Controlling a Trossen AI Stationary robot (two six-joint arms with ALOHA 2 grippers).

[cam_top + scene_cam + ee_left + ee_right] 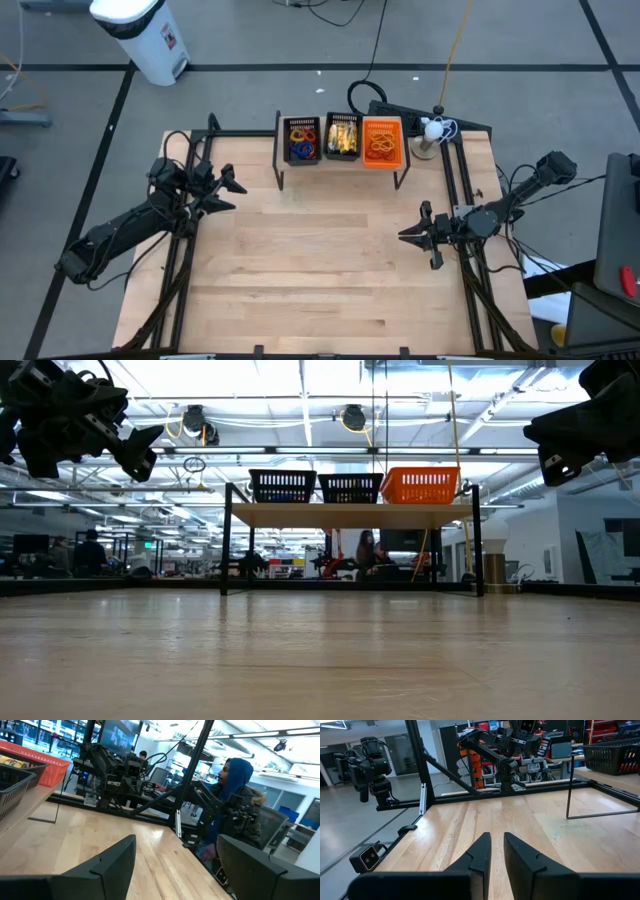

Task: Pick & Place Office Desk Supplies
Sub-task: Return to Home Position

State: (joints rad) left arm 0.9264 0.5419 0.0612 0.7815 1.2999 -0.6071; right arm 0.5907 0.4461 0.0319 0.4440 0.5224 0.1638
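Note:
The office desk supplies lie in three baskets on a small raised shelf point(342, 166) at the table's far middle. Coloured rubber bands fill the left black basket point(301, 140), yellow-gold pieces the middle black one point(342, 136), and orange bands the orange basket point(382, 142). My left gripper point(232, 195) hovers open over the table's left side, level, with nothing between its fingers point(115, 857). My right gripper point(408, 236) hovers over the right side, pointing toward the left edge. It is shut to a narrow slit point(497, 845) and holds nothing.
Bare wooden tabletop point(320, 270) spreads between the arms and toward the near edge. A black frame rail point(455, 180) runs along each side. A white stand point(430, 135) sits at the far right corner. A person in a blue hood point(235, 785) sits beyond the table's right side.

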